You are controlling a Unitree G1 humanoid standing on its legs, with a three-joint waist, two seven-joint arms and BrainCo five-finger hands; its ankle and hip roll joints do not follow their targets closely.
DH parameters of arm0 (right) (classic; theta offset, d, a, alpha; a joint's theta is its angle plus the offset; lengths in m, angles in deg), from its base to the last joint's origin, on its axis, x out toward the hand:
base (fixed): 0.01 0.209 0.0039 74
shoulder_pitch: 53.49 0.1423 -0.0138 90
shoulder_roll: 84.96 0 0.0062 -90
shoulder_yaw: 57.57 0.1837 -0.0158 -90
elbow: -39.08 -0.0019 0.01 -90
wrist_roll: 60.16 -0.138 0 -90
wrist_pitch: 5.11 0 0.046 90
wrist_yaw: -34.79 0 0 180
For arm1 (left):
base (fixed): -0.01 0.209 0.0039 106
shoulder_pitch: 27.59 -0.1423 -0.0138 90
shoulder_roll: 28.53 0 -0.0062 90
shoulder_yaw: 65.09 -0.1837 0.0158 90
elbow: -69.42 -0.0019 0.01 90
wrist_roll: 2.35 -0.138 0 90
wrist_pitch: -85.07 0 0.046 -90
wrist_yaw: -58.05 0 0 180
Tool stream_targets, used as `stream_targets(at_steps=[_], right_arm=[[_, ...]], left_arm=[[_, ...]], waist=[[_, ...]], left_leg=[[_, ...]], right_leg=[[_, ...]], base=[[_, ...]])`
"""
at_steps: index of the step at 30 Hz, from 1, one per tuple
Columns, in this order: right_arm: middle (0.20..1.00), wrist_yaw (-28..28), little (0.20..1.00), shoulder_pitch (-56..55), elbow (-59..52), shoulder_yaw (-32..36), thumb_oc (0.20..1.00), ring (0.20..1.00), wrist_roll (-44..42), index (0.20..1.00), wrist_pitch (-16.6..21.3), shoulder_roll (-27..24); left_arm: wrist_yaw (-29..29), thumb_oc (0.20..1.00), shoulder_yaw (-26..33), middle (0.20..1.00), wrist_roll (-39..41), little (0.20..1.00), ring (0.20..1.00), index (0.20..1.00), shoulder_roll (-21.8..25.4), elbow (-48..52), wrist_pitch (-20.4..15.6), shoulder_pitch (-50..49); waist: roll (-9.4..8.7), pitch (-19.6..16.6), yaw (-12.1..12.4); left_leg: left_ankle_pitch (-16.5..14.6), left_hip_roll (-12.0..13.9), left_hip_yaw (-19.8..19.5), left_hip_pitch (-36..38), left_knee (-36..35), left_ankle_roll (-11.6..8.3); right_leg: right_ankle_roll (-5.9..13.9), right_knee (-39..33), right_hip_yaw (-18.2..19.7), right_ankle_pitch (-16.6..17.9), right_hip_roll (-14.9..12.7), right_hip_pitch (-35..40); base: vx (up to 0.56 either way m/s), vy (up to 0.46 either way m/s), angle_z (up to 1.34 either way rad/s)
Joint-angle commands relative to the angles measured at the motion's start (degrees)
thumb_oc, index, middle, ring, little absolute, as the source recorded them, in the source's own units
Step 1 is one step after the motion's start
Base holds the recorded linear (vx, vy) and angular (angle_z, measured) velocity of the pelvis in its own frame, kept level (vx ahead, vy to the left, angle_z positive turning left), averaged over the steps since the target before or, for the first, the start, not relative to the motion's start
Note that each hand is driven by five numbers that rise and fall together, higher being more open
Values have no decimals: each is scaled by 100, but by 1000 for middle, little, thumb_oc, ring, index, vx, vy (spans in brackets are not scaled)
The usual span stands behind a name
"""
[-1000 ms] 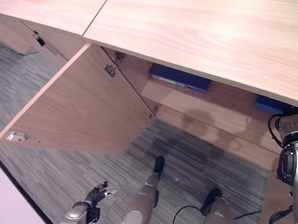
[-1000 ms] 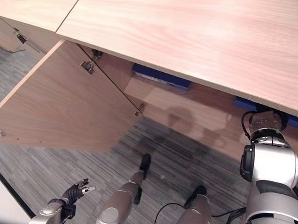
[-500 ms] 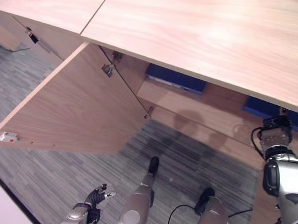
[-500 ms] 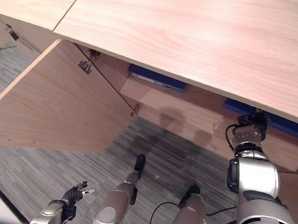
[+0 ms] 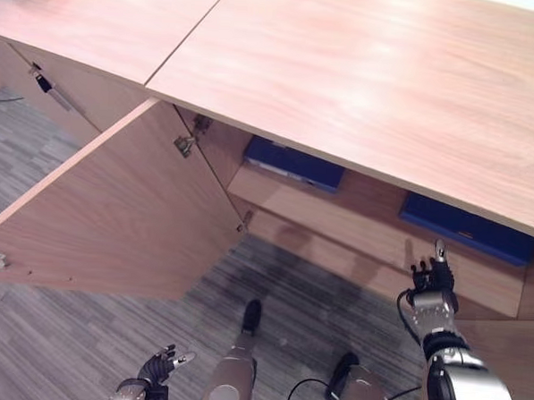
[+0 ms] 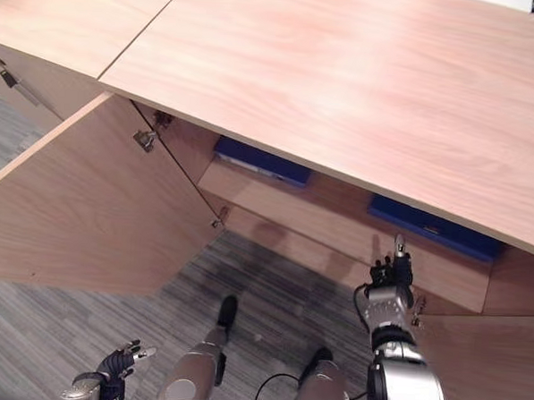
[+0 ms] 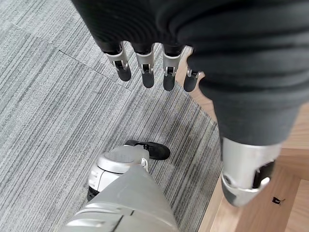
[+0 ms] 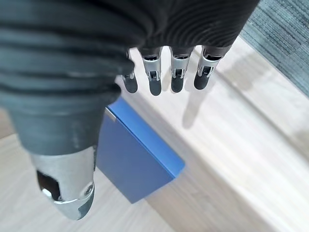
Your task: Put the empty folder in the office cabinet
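Withdrawn from under the desktop over the past second, the right hand (image 6: 390, 276) now hangs in front of the open office cabinet (image 5: 364, 232), fingers (image 8: 176, 77) straight and released, holding nothing. Largest in view is the pale wood surface (image 5: 363, 71) above the cabinet, with the open door (image 5: 123, 219) swung out to the robot's left over grey carpet (image 5: 54, 332). On the cabinet shelf (image 5: 338, 217) lie two blue folders: one (image 5: 294, 162) toward the hinge side, the other (image 5: 467, 228) at the right end, just beyond the right hand. Judging by the empty hand before it, this right-end folder is the one delivered, laid flat, set back from the shelf's front edge. Well above the floor, the left hand (image 5: 155, 373) idles, fingers loosely spread. No legible writing shows on either folder.
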Motion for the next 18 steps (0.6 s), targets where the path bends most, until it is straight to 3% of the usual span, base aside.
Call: stream_targets(at_steps=[1, 7, 13, 15, 18], right_arm=[[1000, -227, 1000, 24, -438, 112, 1000, 1000, 512, 1000, 248, -102], [1000, -292, 1000, -414, -547, 13, 1000, 1000, 875, 1000, 92, -21], [1000, -261, 1000, -1088, -558, -805, 1000, 1000, 2998, 1000, -296, -206], [1000, -158, 1000, -1290, -554, -1336, 1000, 1000, 4405, 1000, -469, -318], [1000, -306, 1000, -1538, -595, -1755, 1000, 1000, 5170, 1000, -552, -332]], left_arm=[[50, 1000, 265, 1000, -450, 1000, 1000, 1000, 71, -345, -54, 61], [71, 1000, 491, 1000, -437, 1000, 1000, 1000, 23, -394, -61, -80], [115, 1000, 662, 1000, -565, 1000, 1000, 1000, -56, -372, -92, -260], [90, 1000, 741, 1000, -656, 1000, 1000, 1000, -62, -381, -109, -264], [2, 1000, 791, 1000, -783, 1000, 1000, 1000, -88, -377, -196, -209]], waist=[[-33, 84, 11], [-111, -91, -93], [-264, -247, -150], [-311, -274, -131], [-401, -361, -124]], left_leg=[[-1146, 73, 231, 747, 57, -159], [-1242, 57, 358, 1078, 36, -153], [-1305, 49, 460, 1369, 24, -143], [-1346, 57, 481, 1475, 19, -157], [-1352, 20, 489, 1532, 3, -142]], right_leg=[[452, -827, 268, 686, 38, 336], [468, -1148, 310, 784, 94, 692], [476, -1482, 289, 896, 143, 1093], [490, -1615, 270, 928, 156, 1243], [515, -1804, 231, 1030, 141, 1382]], base=[[66, 31, -7], [73, 34, -11], [48, 37, -9], [27, 31, -6], [18, 53, -2]])
